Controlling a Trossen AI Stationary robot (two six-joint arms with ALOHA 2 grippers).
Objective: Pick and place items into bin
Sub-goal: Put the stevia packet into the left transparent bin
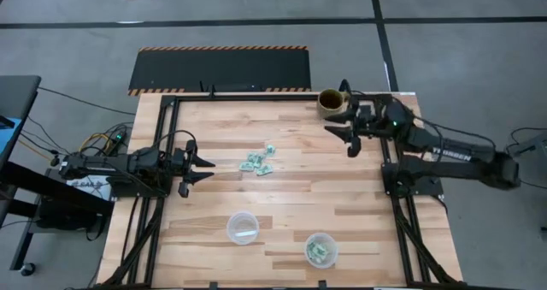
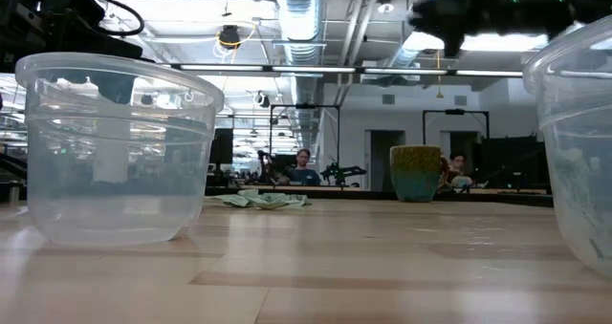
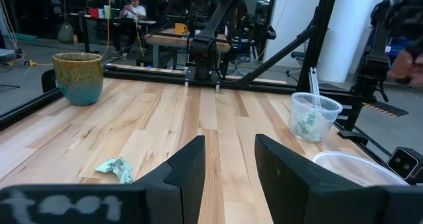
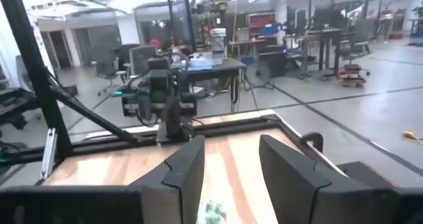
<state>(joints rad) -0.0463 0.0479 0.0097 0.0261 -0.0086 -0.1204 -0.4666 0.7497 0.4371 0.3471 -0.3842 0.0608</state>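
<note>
The items [image 1: 259, 162] are tiny mint-green and whitish pieces lying in a loose cluster on the middle of the table; the low view shows them [image 2: 263, 200] far off. My left gripper [image 1: 205, 169] is open, level with the table, left of the cluster. One piece [image 3: 115, 168] lies just ahead of its fingers [image 3: 188, 168]. My right gripper [image 1: 340, 141] is open and raised near the table's far right, beside the brown mug [image 1: 332, 102]. A piece [image 4: 213, 214] shows below and between its fingers. More pieces sit in one clear cup [image 1: 321, 250].
Two clear round cups stand near the table's near edge: an empty one [image 1: 242, 228] and the one with pieces [image 3: 314, 116]. The mug stands at the far right corner. Black frame rails [image 1: 162, 145] run along both sides. People sit in the room beyond.
</note>
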